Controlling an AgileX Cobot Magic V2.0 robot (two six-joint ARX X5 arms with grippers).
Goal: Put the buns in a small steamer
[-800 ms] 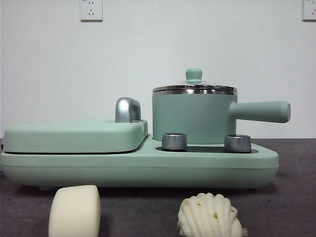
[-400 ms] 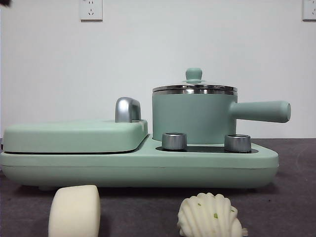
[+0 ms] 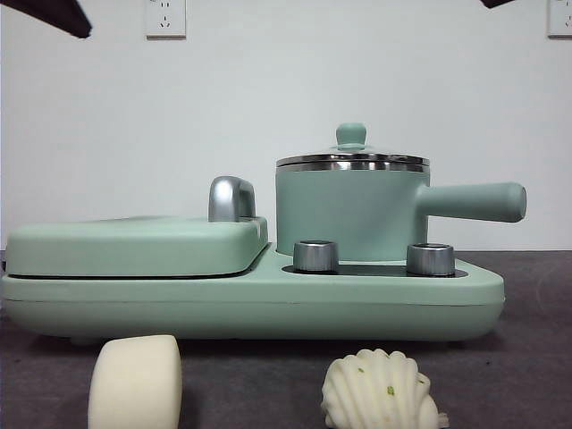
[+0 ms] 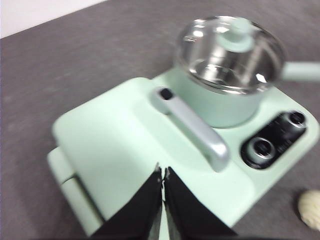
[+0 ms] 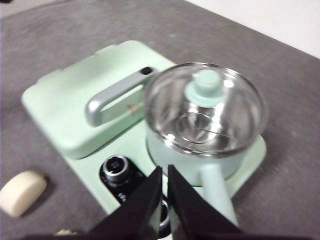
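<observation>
The smooth block-shaped bun [image 3: 135,382] and the ridged shell bun [image 3: 378,391] with green flecks lie on the table in front of the cooker. The mint-green small steamer [image 3: 349,210] stands on the cooker's right half, glass lid on, its handle pointing right. My left gripper [image 4: 162,172] is shut and empty, high above the flat grill plate [image 4: 125,145]; the steamer [image 4: 225,107] and the shell bun [image 4: 311,207] show in its view. My right gripper [image 5: 165,172] is shut and empty, high above the steamer [image 5: 205,112]; the smooth bun [image 5: 22,192] shows in its view.
The green cooker base [image 3: 250,304] carries the lidded grill plate [image 3: 134,246] with its chrome handle [image 3: 231,198] and two steel knobs [image 3: 315,256]. Black arm tips show at the top left corner [image 3: 54,13] and the top right corner [image 3: 496,3]. The table is dark grey.
Black arm tips have come into the front view's top corners, first left, then right. The buns, steamer and lid have not moved.
</observation>
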